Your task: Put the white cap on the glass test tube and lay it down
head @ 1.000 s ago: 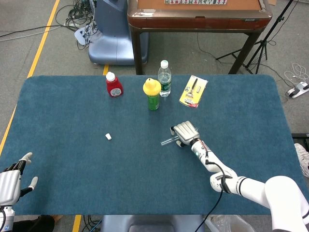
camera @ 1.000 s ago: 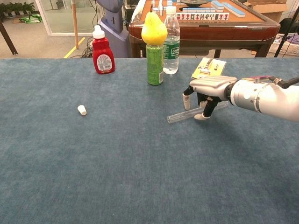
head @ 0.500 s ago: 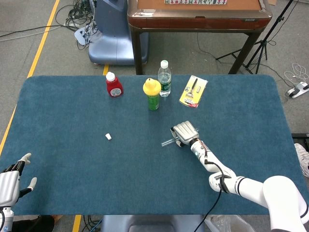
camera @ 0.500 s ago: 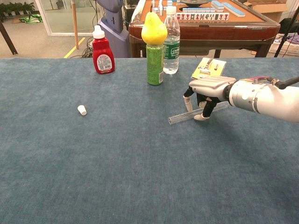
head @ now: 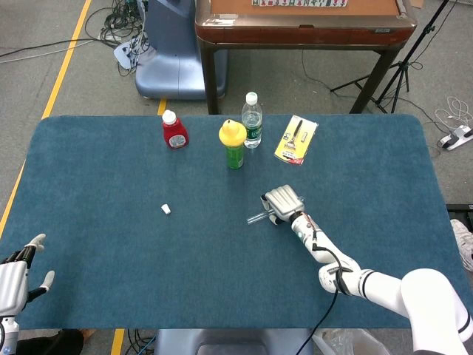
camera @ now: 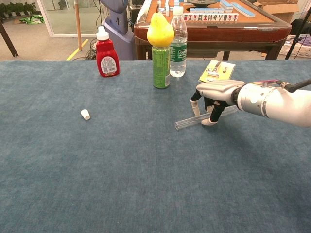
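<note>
The glass test tube (camera: 187, 122) lies on the blue table mat right of centre, its open end pointing left; the head view shows that end of the test tube (head: 256, 217) sticking out from under my right hand (head: 282, 202). My right hand (camera: 212, 96) arches over the tube, thumb on the near side and a finger on the far side, pinching it low against the mat. The small white cap (camera: 85, 114) rests on the mat well to the left; the cap (head: 165, 209) is far from both hands. My left hand (head: 15, 277) hangs off the near left corner with its fingers apart, holding nothing.
Along the far side stand a red sauce bottle (camera: 107, 53), a green can with a yellow top (camera: 161, 51), a clear water bottle (camera: 178, 43) and a yellow card pack (camera: 216, 70). A brown table (head: 303, 26) stands beyond the mat's far edge.
My right hand and the tube have hardly moved. My left hand has stayed at the near left corner.
</note>
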